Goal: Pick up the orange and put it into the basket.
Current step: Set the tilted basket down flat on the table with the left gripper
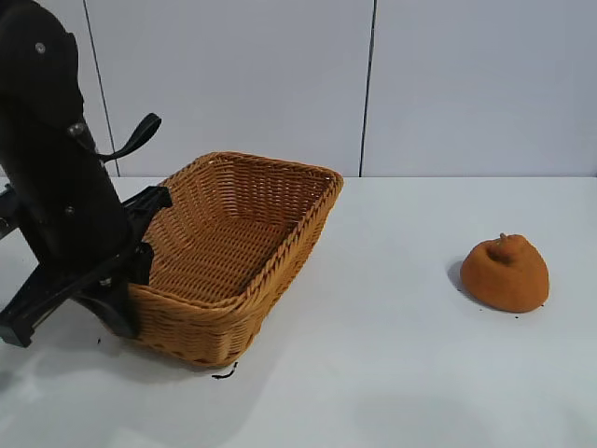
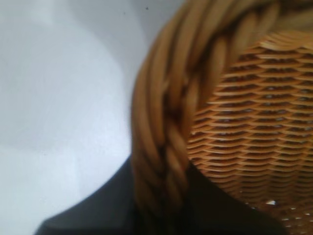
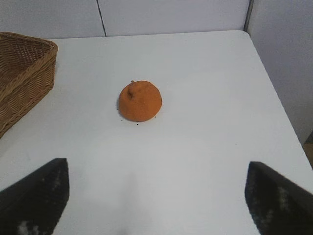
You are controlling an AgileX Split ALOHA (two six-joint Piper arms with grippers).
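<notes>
**Exterior view: orange untouched while the left gripper held the basket's rim**

Exterior view showed the matte, dull-orange lumpy orange [image 1: 505,273] with its small stem nub sitting alone on the white table [image 1: 392,355], well apart from the large tan-brown woven wicker basket [image 1: 270,261]. Nothing touched it. The basket's end near the left arm looked raised off the table, tilting the basket.

The left gripper [image 1: 131,280] stood at the basket's near corner. In the left wrist view its dark jaws were pinched on the braided rim [image 2: 166,127], one on each side of the weave. The right gripper [image 3: 156,196] hovered level with the orange, its two dark fingers [image 3: 36,193] spread wide with the fruit framed between them, farther off.

By judgement, the pick had not yet begun; the step in hand seemed to be positioning or steadying the basket. The next move would call for the right gripper to reach forward, descend over the orange and close around its rounded flanks.

Room was generous: bare tabletop surrounded the orange. The right wrist view showed the table's edge [image 3: 274,93] well beyond the orange's far side, so a nudge that way would hardly risk a roll-off.
</notes>
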